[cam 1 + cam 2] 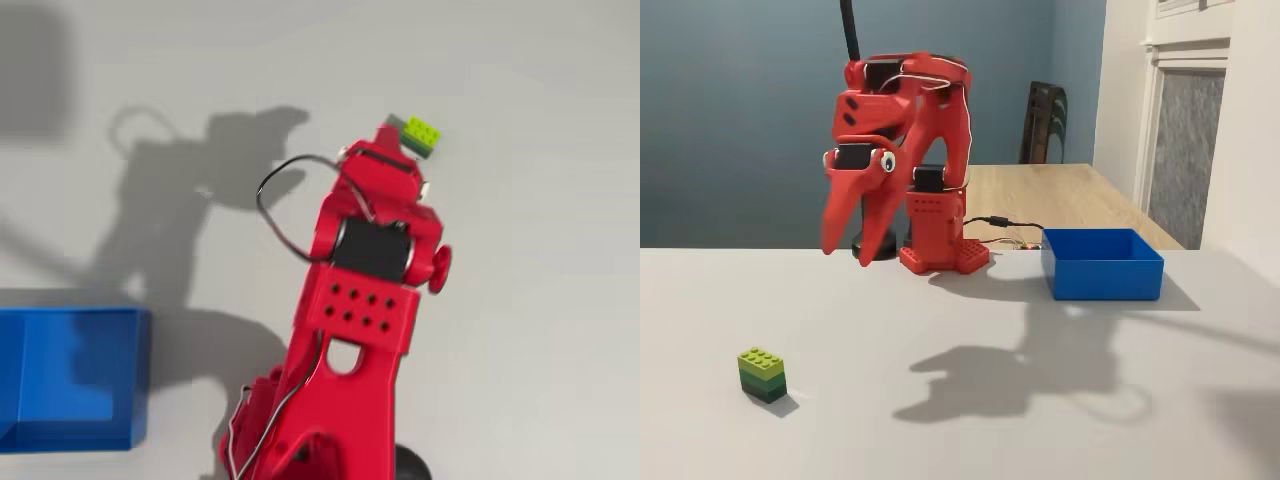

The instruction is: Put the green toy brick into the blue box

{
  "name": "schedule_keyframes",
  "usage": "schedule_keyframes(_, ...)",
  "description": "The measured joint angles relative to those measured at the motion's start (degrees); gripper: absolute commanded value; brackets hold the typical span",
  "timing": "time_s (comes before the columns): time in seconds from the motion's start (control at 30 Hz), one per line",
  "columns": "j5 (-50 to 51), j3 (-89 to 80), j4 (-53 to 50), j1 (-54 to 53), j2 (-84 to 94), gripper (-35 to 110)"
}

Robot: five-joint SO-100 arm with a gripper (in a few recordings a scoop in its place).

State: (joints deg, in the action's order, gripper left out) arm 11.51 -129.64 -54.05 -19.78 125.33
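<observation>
Overhead view: the red arm reaches over the grey surface (540,330), its claw (392,140) just beside the brick (421,135), partly covering it from above. The box (70,375) sits well apart at the lower left. Fixed view: the claw (855,248) hangs high above the surface, fingers slightly spread and holding nothing, while the brick (762,374) rests alone near the front left, far from the box (1100,263). The reach looks under way; next calls for lowering the claw around the brick.
</observation>
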Motion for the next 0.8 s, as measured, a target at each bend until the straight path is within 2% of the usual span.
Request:
schedule_keyframes(0.37,8.17,9.58,0.00,-4.04,-14.24,29)
schedule_keyframes(0.8,10.37,19.60,0.00,-4.75,-29.53,28)
